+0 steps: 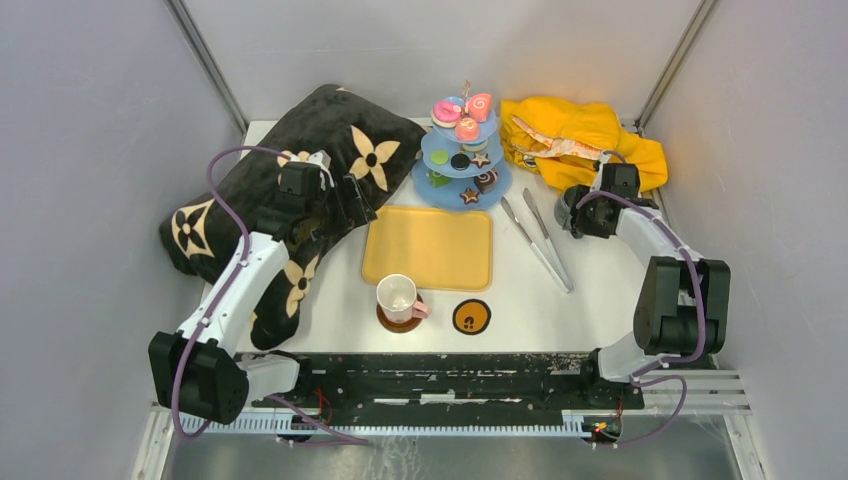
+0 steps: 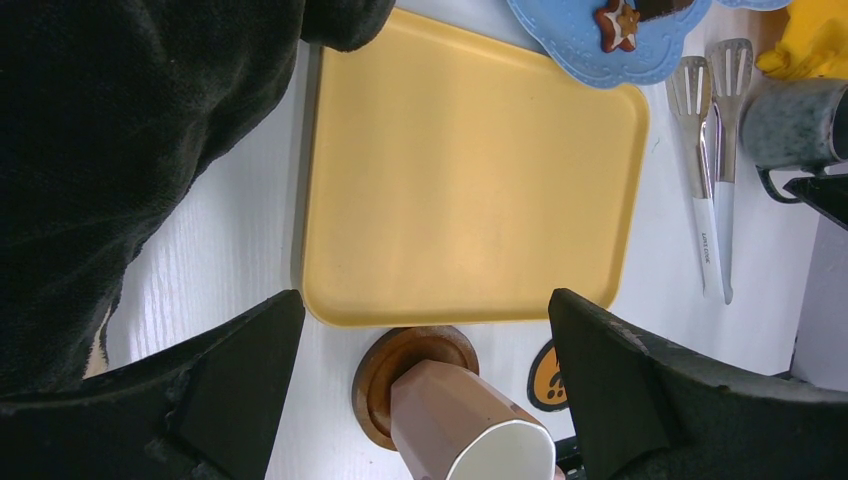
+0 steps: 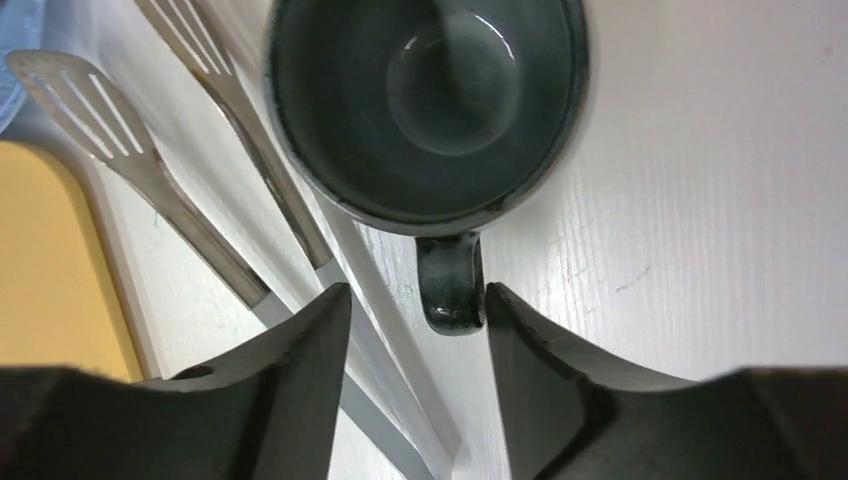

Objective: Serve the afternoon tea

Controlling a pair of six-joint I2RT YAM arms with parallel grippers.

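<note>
Right gripper is low on the right of the desk, jaws straddling the handle of the grey mug. One finger is right against the handle with a gap on the other side, so it's not clenched (mug upright, just right of the metal tongs). Left gripper is released wide, holding nothing, by the black cushion. Pink cup sits on a brown coaster at near centre, second coaster bare beside it. Toy sweets sit on the light-blue stand, far centre.

top: high, looking down | wrists: close, downward | all share tongs
</note>
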